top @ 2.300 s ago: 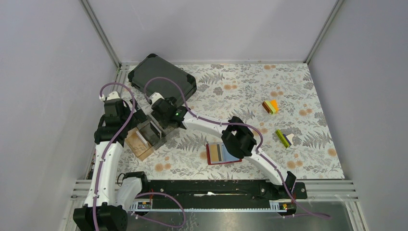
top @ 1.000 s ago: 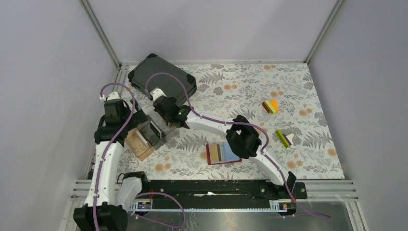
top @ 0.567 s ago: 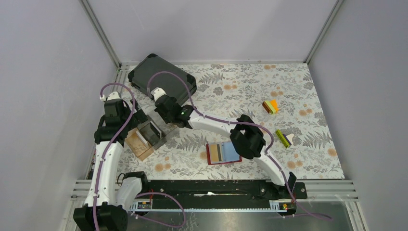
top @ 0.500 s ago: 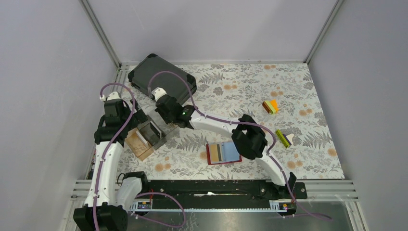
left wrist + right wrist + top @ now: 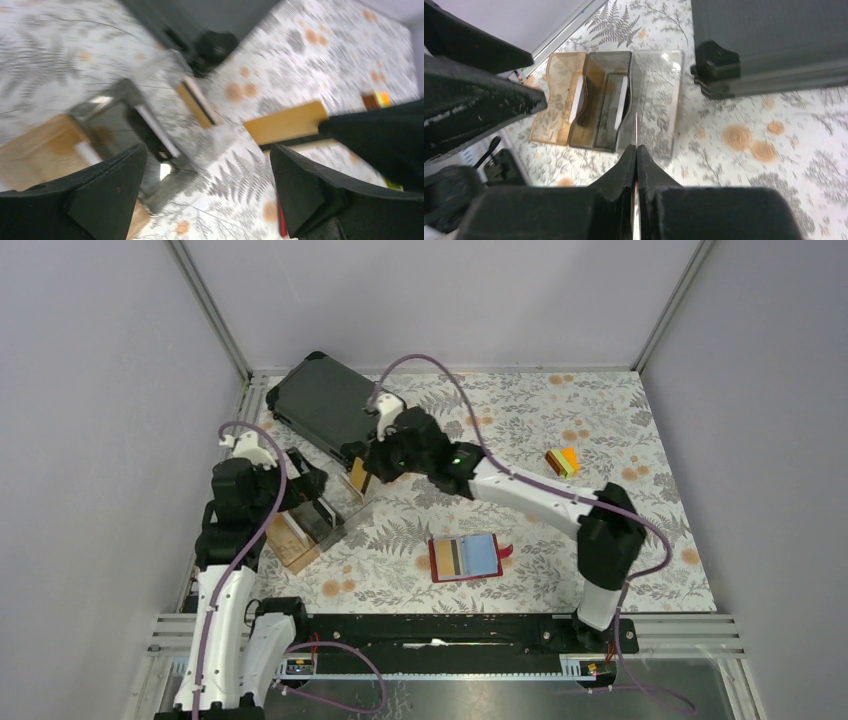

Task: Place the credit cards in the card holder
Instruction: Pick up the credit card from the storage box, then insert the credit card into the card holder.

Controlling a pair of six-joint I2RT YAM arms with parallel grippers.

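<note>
Top and wrist views, half a second after the previous top view. My right gripper [image 5: 636,149], which was then down at the clear box [image 5: 290,545], has since risen and pulled away toward the dark case [image 5: 330,400]. Its fingers are clenched on a tan card [image 5: 286,123], which hangs above the table just beside the box; the right wrist view shows this card edge-on as a thin line between the pressed fingertips. The right elbow has swung out to the right, uncovering the snap tab of the card holder [image 5: 432,562]. The holder itself has not moved: it lies open and flat near the front middle of the table, well apart from the held card, with several cards [image 5: 478,555] showing side by side in it. My left gripper [image 5: 208,147] has shifted slightly toward the box and hovers over it with its fingers spread wide, gripping nothing. Two white cards stand upright in the tinted compartments of the box.
</note>
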